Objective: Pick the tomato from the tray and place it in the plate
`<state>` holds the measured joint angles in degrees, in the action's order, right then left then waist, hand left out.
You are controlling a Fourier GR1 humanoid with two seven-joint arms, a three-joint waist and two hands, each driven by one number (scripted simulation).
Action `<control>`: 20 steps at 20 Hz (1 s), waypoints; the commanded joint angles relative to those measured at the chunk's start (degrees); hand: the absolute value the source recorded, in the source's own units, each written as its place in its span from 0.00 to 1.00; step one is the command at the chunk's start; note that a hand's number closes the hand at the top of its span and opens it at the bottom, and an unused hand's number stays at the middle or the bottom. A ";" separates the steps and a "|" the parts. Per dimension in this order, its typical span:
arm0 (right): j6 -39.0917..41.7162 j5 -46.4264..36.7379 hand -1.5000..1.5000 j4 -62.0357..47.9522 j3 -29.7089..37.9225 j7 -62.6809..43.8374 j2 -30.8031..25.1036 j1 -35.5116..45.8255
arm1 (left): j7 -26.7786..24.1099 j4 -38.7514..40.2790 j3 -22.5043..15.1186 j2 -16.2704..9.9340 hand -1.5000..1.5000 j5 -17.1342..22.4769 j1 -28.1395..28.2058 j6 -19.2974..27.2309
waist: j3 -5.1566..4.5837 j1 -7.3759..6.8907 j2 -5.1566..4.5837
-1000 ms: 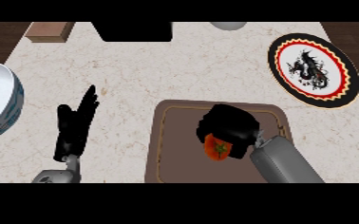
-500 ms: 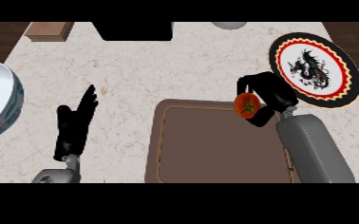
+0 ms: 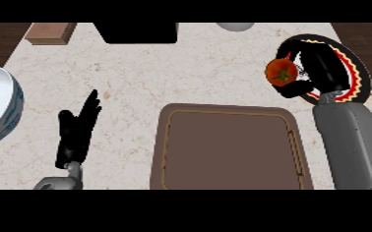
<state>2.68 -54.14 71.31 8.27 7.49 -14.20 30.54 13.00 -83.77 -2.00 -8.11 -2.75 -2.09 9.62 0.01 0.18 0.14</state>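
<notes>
Head view, the only one we have: the right robot hand (image 3: 314, 73) is up at the right side of the counter (image 3: 160, 78), fingers curled round the tomato (image 3: 280, 72), which pokes out on the hand's left, its green stem spot facing up at us. The key relation is tomato to plate (image 3: 354, 71): the hand sits over the plate's face, while the tomato hangs right at the plate's left rim, half over it and half over the counter by my reading, so the plate's middle lies to the tomato's right. A short carry rightward looks needed before letting go, or it may land on the rim. How high the tomato hangs above the plate cannot be told from straight overhead. The tray (image 3: 231, 147) lies below and left, well apart from the tomato, nothing on it. The left robot hand (image 3: 76, 132) rests at the lower left, fingers straight and holding nothing, far from the action. Much of the plate's pattern is hidden behind the right hand and forearm, and its right edge is just inside the frame.
</notes>
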 commanded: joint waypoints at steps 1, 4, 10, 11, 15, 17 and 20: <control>-2.98 1.03 1.00 4.13 5.19 -4.75 -1.94 2.82 | 1.35 -1.55 0.11 -0.33 0.50 0.22 0.86 -0.38 | -0.01 -0.11 0.06; -5.02 2.63 1.00 0.44 8.47 -3.72 -3.68 1.59 | -0.81 0.91 -0.19 1.10 0.50 -0.50 -0.38 0.12 | -0.01 -0.22 -0.18; -8.37 2.44 1.00 -11.35 10.75 -4.60 -6.34 6.76 | 2.91 -5.26 -1.68 0.86 0.50 -2.16 2.44 0.15 | 0.02 -0.95 -0.21; -6.54 3.70 1.00 -11.15 11.42 -5.21 -7.90 7.70 | 0.16 -1.16 -0.23 1.46 0.50 -1.34 1.45 0.03 | 0.00 -0.67 -0.22; -10.27 3.72 1.00 -24.32 13.60 0.10 -11.72 10.66 | 1.00 -3.95 -0.81 1.07 0.50 -1.00 1.41 -1.58 | 0.03 -1.20 -0.38; -10.94 3.24 1.00 -32.43 14.42 1.37 -14.07 15.61 | -2.66 1.72 0.04 1.48 0.50 -1.23 0.07 -1.54 | 0.03 -1.59 -0.67; -13.39 2.01 1.00 -39.43 14.54 4.89 -17.13 16.91 | 0.84 -2.09 0.85 -0.11 0.50 0.08 0.50 -3.19 | 0.06 -1.91 -0.65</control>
<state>-8.77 -51.14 42.19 22.05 9.64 -27.69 42.86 13.08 -84.43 -1.41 -7.44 -3.38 -2.40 7.92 0.05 -1.13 -0.38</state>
